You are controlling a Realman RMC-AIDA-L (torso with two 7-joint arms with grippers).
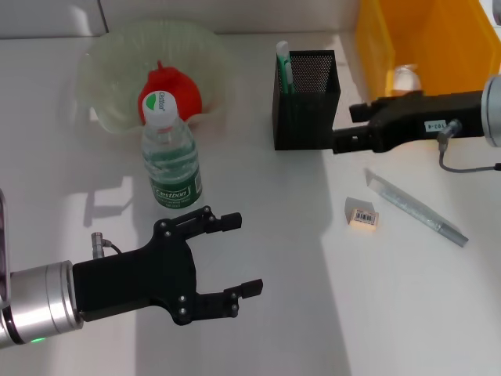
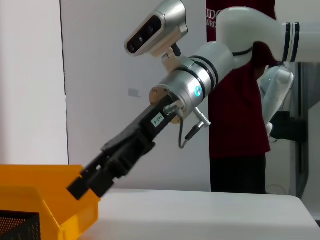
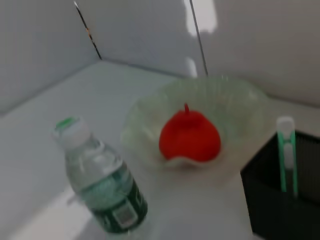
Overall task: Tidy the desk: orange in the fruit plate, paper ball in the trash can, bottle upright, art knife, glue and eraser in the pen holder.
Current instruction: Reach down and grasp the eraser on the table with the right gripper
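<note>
**Desk holdings, nearest first**

Nearest, lower left of the head view: left gripper (image 1: 233, 254), fingers spread wide, holding nothing, hovering just short of the bottle (image 1: 169, 150). The bottle stands upright, so that step looks done.

Right of centre: eraser (image 1: 362, 214) and a long clear-cased art knife (image 1: 417, 207) lie loose on the desk (image 1: 258, 235), likely still awaiting the pen holder (image 1: 305, 98).

Mid-right: right gripper (image 1: 340, 142), beside the pen holder; it is open.

Upper left: orange (image 1: 172, 92) in the fruit plate (image 1: 109, 70).

Upper right: trash can (image 1: 438, 39).
</note>
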